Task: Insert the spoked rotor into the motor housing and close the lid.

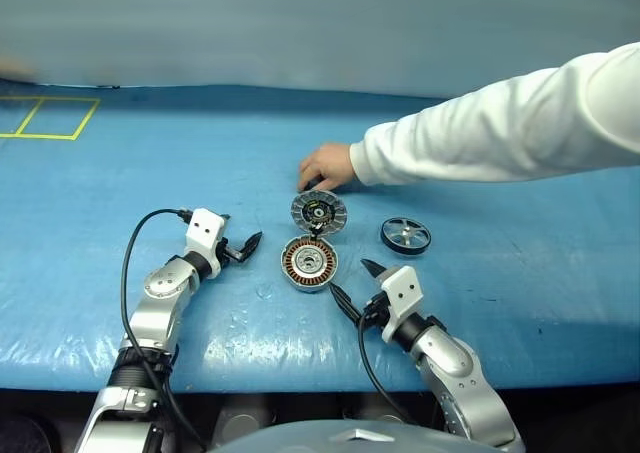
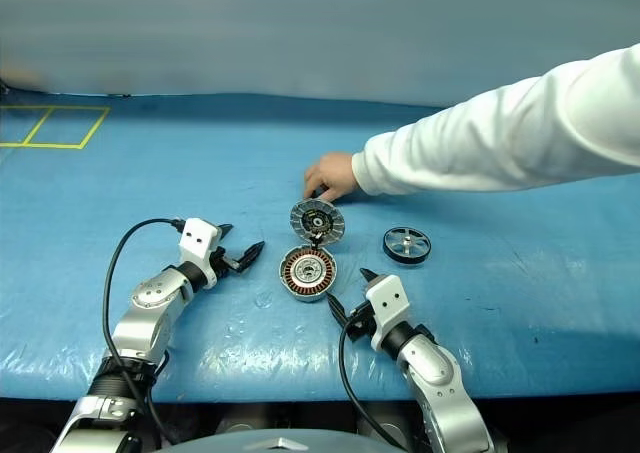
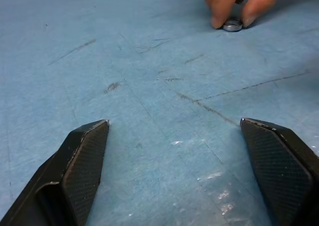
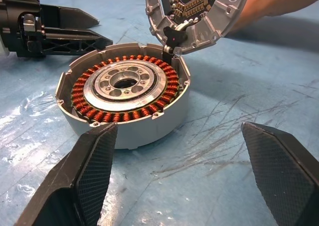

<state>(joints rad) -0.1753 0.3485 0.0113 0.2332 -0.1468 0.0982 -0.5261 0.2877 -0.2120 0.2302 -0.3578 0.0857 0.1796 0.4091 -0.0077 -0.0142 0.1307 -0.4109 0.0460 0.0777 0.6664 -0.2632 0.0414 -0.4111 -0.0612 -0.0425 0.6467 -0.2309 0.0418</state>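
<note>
The motor housing, a silver cup with copper windings, lies on the blue table between my two grippers. The lid stands tilted at the housing's far rim, its segmented face towards me. To the right of both, flat on the table, is the spoked rotor. My left gripper is open to the left of the housing, with nothing between its fingers. Just short of the housing, my right gripper is also open and empty. A person's hand rests behind the lid.
The person's white sleeve reaches in from the right over the back of the table. In the left wrist view the fingers pinch a small metal ring on the table. Yellow tape lines mark the far left.
</note>
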